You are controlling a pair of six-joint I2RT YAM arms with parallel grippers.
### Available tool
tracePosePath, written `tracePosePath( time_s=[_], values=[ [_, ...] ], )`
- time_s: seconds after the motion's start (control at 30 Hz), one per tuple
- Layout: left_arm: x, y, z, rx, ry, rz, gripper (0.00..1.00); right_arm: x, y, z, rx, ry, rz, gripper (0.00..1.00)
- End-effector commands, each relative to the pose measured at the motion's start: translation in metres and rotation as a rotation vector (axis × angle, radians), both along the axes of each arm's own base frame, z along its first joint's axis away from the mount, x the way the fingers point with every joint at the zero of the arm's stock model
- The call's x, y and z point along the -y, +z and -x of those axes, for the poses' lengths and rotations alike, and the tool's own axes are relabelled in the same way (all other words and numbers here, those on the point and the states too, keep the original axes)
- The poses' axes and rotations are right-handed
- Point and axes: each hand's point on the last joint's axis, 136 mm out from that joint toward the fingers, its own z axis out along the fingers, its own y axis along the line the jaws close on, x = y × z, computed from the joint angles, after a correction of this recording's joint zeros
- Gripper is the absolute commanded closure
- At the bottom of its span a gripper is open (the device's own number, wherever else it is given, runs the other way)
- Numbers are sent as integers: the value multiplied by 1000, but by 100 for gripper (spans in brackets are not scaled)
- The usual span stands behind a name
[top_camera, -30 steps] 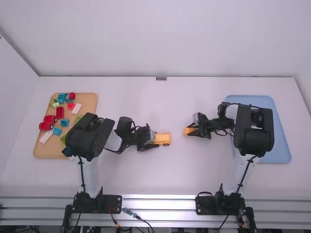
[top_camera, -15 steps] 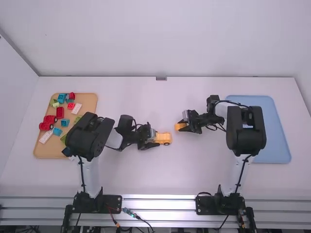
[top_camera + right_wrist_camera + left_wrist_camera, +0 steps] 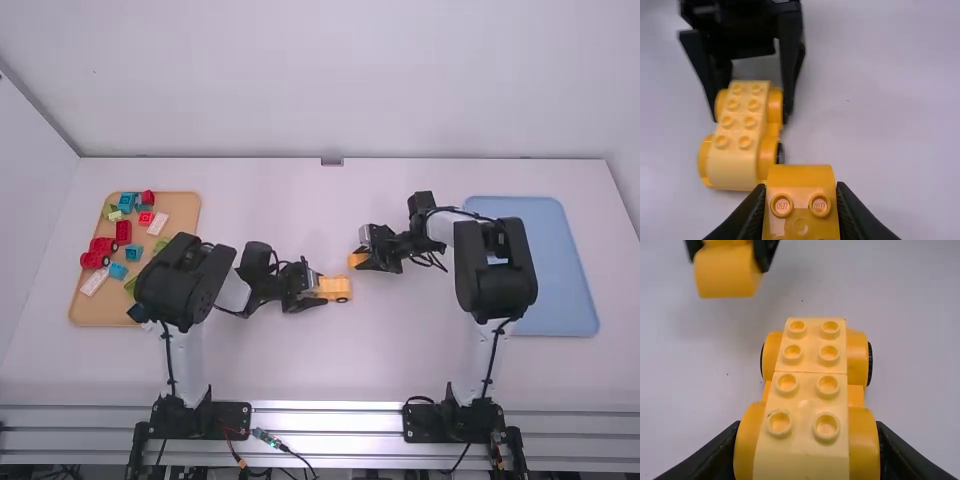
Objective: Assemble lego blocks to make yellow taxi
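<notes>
The yellow taxi body (image 3: pixel 805 405) lies between the fingers of the left gripper (image 3: pixel 807 455), which pinch its sides near one end; the other end, with its wheels, reaches out past the fingertips. Two pale pieces sit end to end along its top, all their visible studs bare.

Beside that free end, a small orange-yellow block (image 3: pixel 800 205) is pinched between the fingers of the right gripper (image 3: pixel 800 192). It sticks out beyond those fingertips toward the left gripper, near the body but apart from it, and seems to be held off the table (image 3: pixel 340 370).

The step in hand looks like adding this block, perhaps the taxi's cab or roof, with the left gripper serving as a clamp. The next move calls for bringing the block over the bare studs, squaring it to the body and pressing straight down while the left fingers keep their pinch. Which studs it belongs on, I cannot tell. A crooked press could tip the block in the right fingers or roll the body on its wheels.

Well behind the left fingers, the tan tray (image 3: pixel 155 312) holds loose coloured blocks (image 3: pixel 123 232); behind the right fingers lies the blue tray (image 3: pixel 572 315).
</notes>
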Motion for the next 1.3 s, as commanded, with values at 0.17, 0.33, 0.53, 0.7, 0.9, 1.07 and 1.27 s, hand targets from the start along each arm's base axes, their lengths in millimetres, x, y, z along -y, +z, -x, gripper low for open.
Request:
tracePosePath(
  time_s=[0.17, 0.33, 0.53, 0.7, 0.9, 1.07, 1.27],
  values=[
    [-10, -17, 5, -9, 66, -71, 55, -5, 16, 13, -6, -64, 9, 100],
    [-11, -18, 8, -5, 69, -71, 53, -10, 19, 20, -6, -79, 24, 100],
    [-18, -29, 2, -36, 116, -133, 53, -20, 19, 32, -15, -42, 28, 100],
    [-17, -32, -3, -53, 99, -160, 59, -21, 24, 37, -20, -18, -13, 100],
    [-15, -30, -10, -63, 97, -166, 60, -19, 34, 43, -23, 8, -81, 100],
    [-14, -29, -14, -76, 95, -170, 59, -28, 38, 50, -13, 48, -112, 100],
    [-9, -29, -12, -63, 68, -178, 62, -39, 34, 53, -12, 63, -85, 100]
  ],
)
